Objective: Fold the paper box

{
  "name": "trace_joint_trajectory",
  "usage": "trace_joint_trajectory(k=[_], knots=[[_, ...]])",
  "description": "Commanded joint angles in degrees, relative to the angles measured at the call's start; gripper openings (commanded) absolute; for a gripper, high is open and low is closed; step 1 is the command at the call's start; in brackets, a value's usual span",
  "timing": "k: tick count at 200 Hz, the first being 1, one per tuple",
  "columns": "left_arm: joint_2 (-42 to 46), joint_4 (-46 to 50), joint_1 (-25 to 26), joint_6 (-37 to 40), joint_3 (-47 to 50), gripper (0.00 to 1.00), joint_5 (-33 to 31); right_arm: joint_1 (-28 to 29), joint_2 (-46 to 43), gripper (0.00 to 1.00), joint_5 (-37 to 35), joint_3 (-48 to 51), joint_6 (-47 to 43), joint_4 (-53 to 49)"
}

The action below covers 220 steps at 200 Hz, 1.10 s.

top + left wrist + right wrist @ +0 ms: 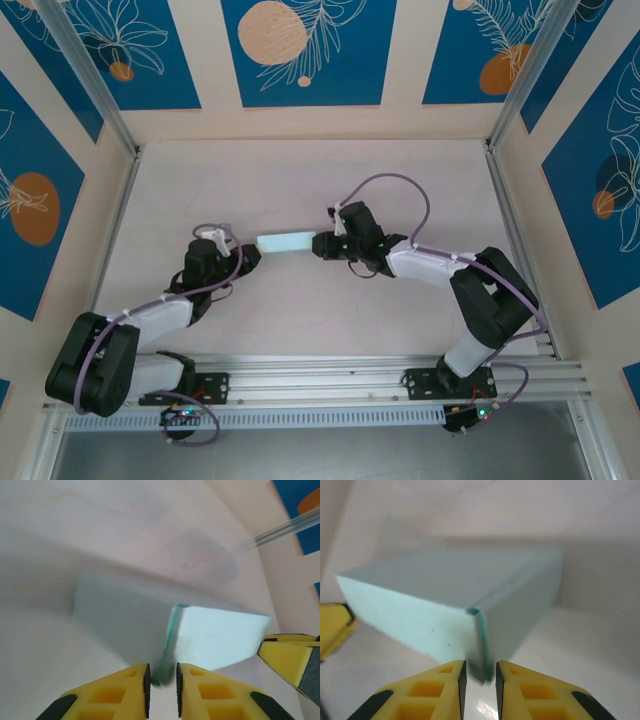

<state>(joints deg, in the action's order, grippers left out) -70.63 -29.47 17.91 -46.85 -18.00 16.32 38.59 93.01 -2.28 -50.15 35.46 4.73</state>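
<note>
The paper box [285, 242] is a small pale light-blue closed rectangular box in the middle of the table, held between the two arms. My left gripper [254, 261] sits at its left end. In the left wrist view a vertical corner edge of the box [220, 635] stands between the yellow fingers, and the gripper [162, 685] is shut on it. My right gripper [319, 245] is at the box's right end. In the right wrist view it [480, 682] is shut on the near corner edge of the box [420, 615].
The pale table [400, 170] is walled in by blue and cream panels, with metal frame posts [515, 90] at the back corners. An aluminium rail [330, 375] carrying both arm bases runs along the near edge. The other gripper's yellow finger [287, 660] shows beside the box.
</note>
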Motion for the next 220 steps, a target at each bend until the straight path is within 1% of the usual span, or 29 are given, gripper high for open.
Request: trace_joint_trajectory(k=[1, 26, 52, 76, 94, 116, 121, 128, 137, 144, 152, 163, 167, 168, 179, 181, 182, 186, 220], knots=[[0.85, 8.14, 0.37, -0.42, 3.53, 0.22, -0.47, 2.35, 1.50, 0.24, -4.33, 4.08, -1.02, -8.25], [2.78, 9.53, 0.55, -0.43, 4.88, 0.22, -1.17, 3.55, 0.27, 0.24, -5.34, 5.98, 0.40, -8.32], [5.70, 12.49, 0.60, 0.87, 4.17, 0.24, -2.39, 4.14, -1.83, 0.24, -6.12, 6.12, 0.75, -9.35], [9.68, 16.18, 0.56, 3.21, 1.68, 0.30, -4.02, 4.30, -4.39, 0.25, -6.74, 4.94, 0.44, -11.36], [11.62, 18.89, 0.57, 5.93, -0.91, 0.43, -5.60, 4.35, -5.92, 0.26, -8.36, 3.20, 0.20, -13.93], [11.68, 21.35, 0.59, 8.84, -4.11, 0.55, -7.47, 3.96, -7.38, 0.31, -10.92, 1.35, 0.31, -16.98], [11.45, 21.97, 0.46, 9.58, -4.87, 0.60, -7.95, 3.72, -7.80, 0.32, -11.61, 1.04, 0.32, -17.74], [11.38, 23.16, 0.46, 10.77, -6.08, 0.69, -8.78, 3.31, -8.66, 0.33, -12.57, 0.78, 0.16, -18.48], [11.41, 24.74, 0.38, 12.39, -7.62, 0.81, -10.18, 2.64, -9.96, 0.38, -13.76, 0.75, -0.32, -19.07], [11.70, 25.95, 0.26, 13.81, -8.80, 0.91, -11.58, 2.00, -11.18, 0.46, -15.03, 0.67, -0.76, -19.76], [12.11, 27.35, 0.28, 15.29, -10.05, 0.99, -13.63, 1.01, -12.51, 0.56, -16.63, 0.51, -1.33, -20.71], [12.85, 28.92, 0.06, 17.60, -11.57, 1.00, -16.29, -0.39, -14.39, 0.70, -19.08, 0.42, -2.13, -21.95], [13.20, 29.42, 0.06, 18.46, -12.09, 1.00, -17.17, -1.03, -15.53, 0.77, -20.33, 0.46, -2.46, -22.53], [13.31, 29.53, 0.00, 18.64, -12.21, 1.00, -17.44, -1.03, -15.53, 0.77, -20.33, 0.46, -2.46, -22.53], [14.24, 30.28, -0.16, 20.81, -13.08, 1.00, -20.48, -2.51, -17.80, 0.90, -23.01, 0.64, -3.38, -23.47], [14.52, 30.34, -0.16, 21.18, -13.17, 1.00, -21.09, -2.83, -18.16, 0.94, -23.42, 0.73, -3.54, -23.59], [14.63, 30.34, -0.20, 21.45, -13.19, 1.00, -21.39, -3.02, -18.62, 0.98, -23.79, 0.79, -3.75, -23.62], [14.97, 30.29, -0.31, 22.27, -13.28, 1.00, -22.58, -3.44, -19.30, 1.00, -24.51, 1.02, -4.03, -23.67], [17.71, 27.03, -0.72, 29.03, -11.87, 1.00, -32.22, -9.44, -25.91, 1.00, -27.88, 4.10, -8.16, -22.18]])
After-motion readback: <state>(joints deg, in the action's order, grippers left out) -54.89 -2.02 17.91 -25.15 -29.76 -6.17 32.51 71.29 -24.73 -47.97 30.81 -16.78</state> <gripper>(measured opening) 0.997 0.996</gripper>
